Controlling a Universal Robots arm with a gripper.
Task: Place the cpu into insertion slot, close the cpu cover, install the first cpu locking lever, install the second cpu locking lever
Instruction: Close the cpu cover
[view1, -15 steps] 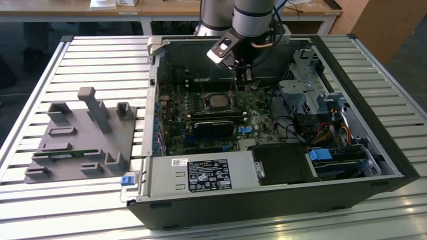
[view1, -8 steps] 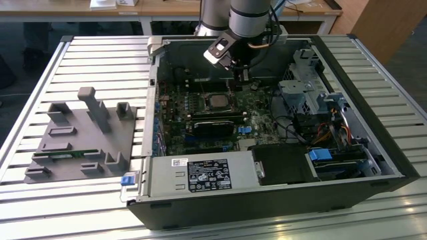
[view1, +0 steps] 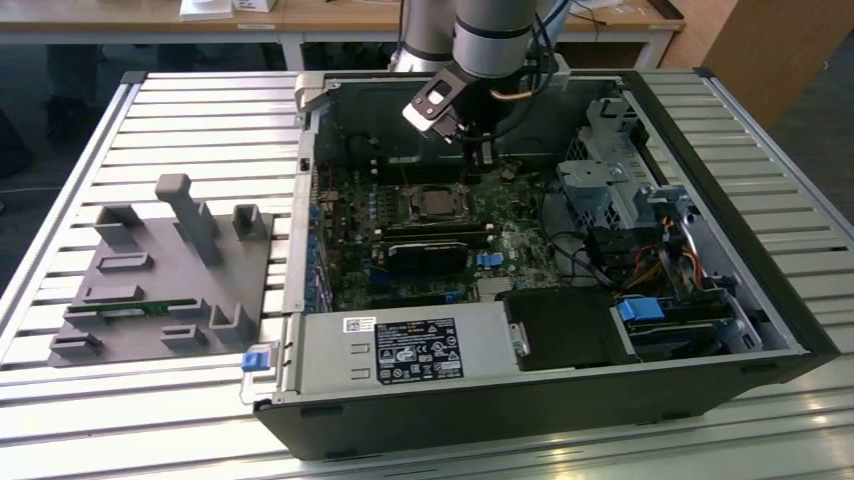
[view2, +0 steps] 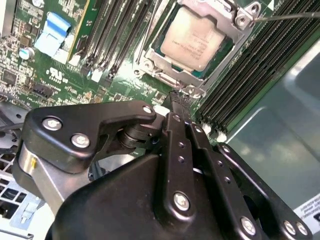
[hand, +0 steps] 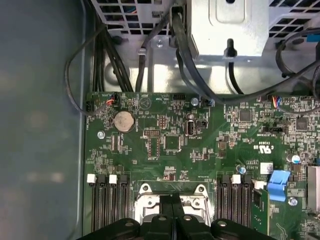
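Observation:
The cpu (view2: 192, 36) lies flat in the insertion slot (view1: 434, 204), its silvery top facing up. The cpu cover (view2: 159, 64), a grey metal frame, lies down around it. A thin metal lever rod (view2: 285, 17) runs out from one corner of the socket. My gripper (view2: 179, 98) hovers just beside the socket's edge with its black fingers (view2: 176, 130) pressed together and nothing between them. In the exterior view the gripper (view1: 483, 156) hangs over the motherboard just behind the socket. In the first wrist view the gripper (hand: 172, 199) hides the socket's middle.
Long black memory slots (view2: 250, 65) flank the socket on both sides. A drive cage (view1: 601, 180) and cables stand at the exterior view's right, a power supply (view1: 400, 350) in front. A grey fixture (view1: 174, 265) sits on the slatted table outside the case.

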